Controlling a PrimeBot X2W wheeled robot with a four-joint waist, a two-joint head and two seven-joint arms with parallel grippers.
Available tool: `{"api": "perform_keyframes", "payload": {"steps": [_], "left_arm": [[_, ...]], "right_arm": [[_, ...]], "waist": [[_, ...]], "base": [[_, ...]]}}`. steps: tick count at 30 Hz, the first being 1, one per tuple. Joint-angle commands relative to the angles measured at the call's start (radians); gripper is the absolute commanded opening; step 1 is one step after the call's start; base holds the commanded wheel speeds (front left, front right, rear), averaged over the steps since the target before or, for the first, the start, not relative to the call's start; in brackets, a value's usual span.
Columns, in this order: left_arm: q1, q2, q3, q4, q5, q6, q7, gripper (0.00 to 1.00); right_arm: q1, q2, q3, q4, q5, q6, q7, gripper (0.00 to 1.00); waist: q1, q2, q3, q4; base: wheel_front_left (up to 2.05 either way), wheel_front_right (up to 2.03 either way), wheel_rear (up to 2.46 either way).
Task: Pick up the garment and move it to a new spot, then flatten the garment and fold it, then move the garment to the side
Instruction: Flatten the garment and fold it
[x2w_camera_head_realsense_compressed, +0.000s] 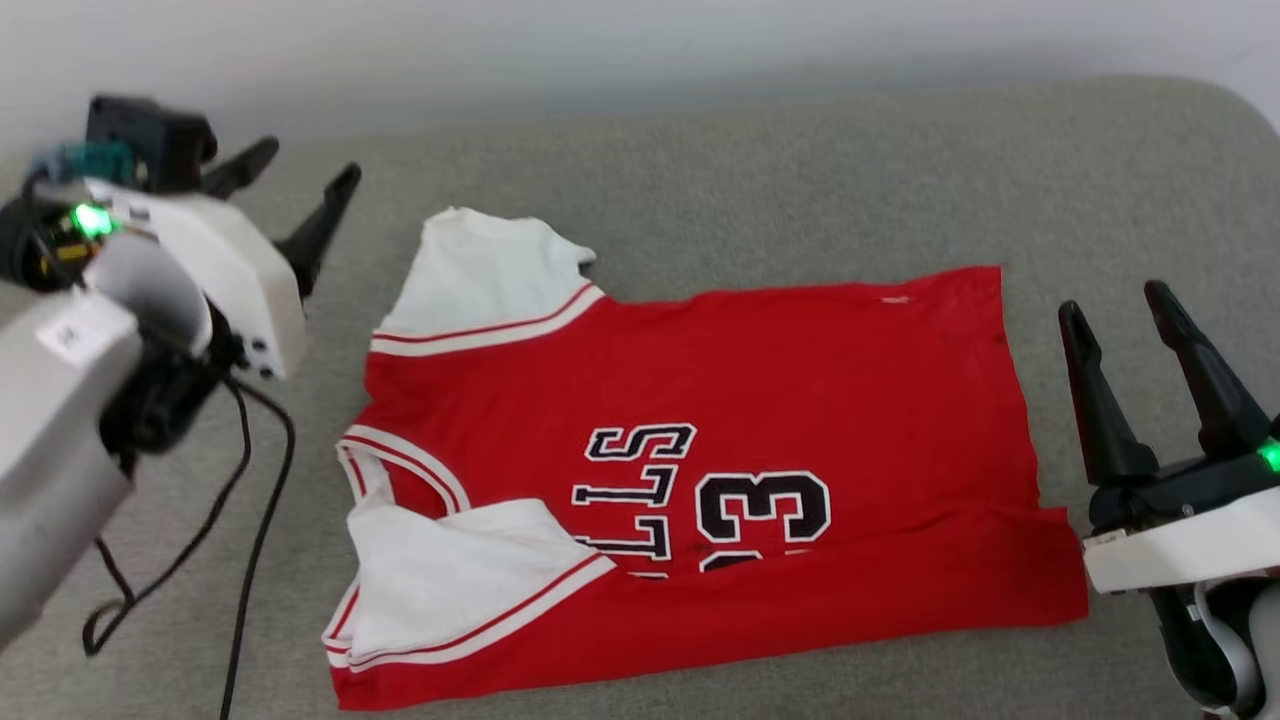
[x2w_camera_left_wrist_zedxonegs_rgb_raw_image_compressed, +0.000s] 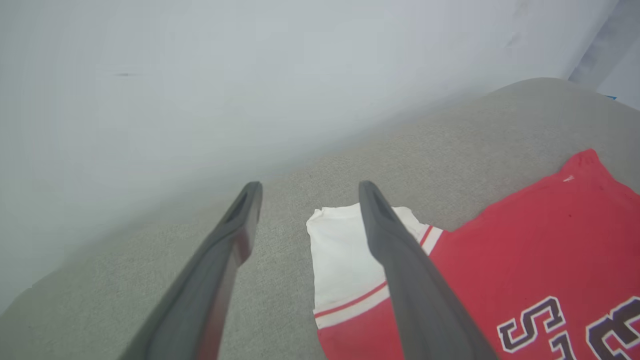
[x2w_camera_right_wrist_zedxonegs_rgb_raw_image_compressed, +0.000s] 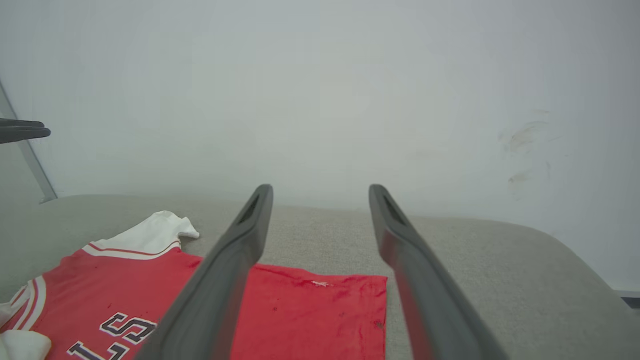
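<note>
The garment (x2w_camera_head_realsense_compressed: 760, 400), a red jersey with white sleeves, striped trim and the number 23, lies spread on the grey cushioned surface (x2w_camera_head_realsense_compressed: 800, 180). Its near long edge is folded over, and the near sleeve is turned onto the body. My left gripper (x2w_camera_head_realsense_compressed: 295, 185) hovers open to the left of the far sleeve, holding nothing. My right gripper (x2w_camera_head_realsense_compressed: 1115, 310) stands open just right of the jersey's hem, empty. The left wrist view has the far sleeve (x2w_camera_left_wrist_zedxonegs_rgb_raw_image_compressed: 340, 250) below my open fingers (x2w_camera_left_wrist_zedxonegs_rgb_raw_image_compressed: 305, 192). In the right wrist view the hem corner (x2w_camera_right_wrist_zedxonegs_rgb_raw_image_compressed: 350, 305) lies between my open fingers (x2w_camera_right_wrist_zedxonegs_rgb_raw_image_compressed: 320, 192).
A pale wall (x2w_camera_head_realsense_compressed: 600, 50) runs along the far edge of the grey surface. Black cables (x2w_camera_head_realsense_compressed: 250, 480) hang from my left arm over the surface at the left. Bare cushion lies beyond the jersey and to its right.
</note>
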Motion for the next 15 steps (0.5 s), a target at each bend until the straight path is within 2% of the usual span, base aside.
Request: {"api": "perform_keyframes", "payload": {"steps": [1,5,9,13,15], "left_arm": [[-0.043,-0.010,0.002,0.028,-0.002,-0.013,0.032,1.00],[-0.170,-0.044,-0.013,0.128,-0.010,-0.063,0.171,1.00],[-0.268,-0.061,-0.040,0.218,-0.043,-0.109,0.363,1.00],[-0.348,-0.070,-0.068,0.275,-0.058,-0.132,0.531,1.00],[-0.381,-0.078,-0.076,0.295,-0.056,-0.136,0.579,1.00]], "right_arm": [[-0.021,0.015,0.002,-0.019,-0.010,-0.001,0.003,1.00],[-0.043,0.037,0.022,-0.059,-0.031,-0.001,0.008,1.00],[-0.072,0.050,0.035,-0.073,-0.038,-0.001,0.003,1.00],[-0.094,0.056,0.039,-0.077,-0.047,-0.001,-0.007,1.00],[-0.104,0.058,0.041,-0.078,-0.049,-0.001,-0.012,1.00]], "waist": [[0.0000,0.0000,0.070,-0.040],[0.0000,0.0000,0.148,-0.078],[0.0000,0.0000,0.209,-0.114],[0.0000,0.0000,0.258,-0.138],[0.0000,0.0000,0.279,-0.146]], "base": [[0.00,0.00,0.00],[0.00,0.00,0.00],[0.00,0.00,0.00],[0.00,0.00,0.00],[0.00,0.00,0.00]]}}
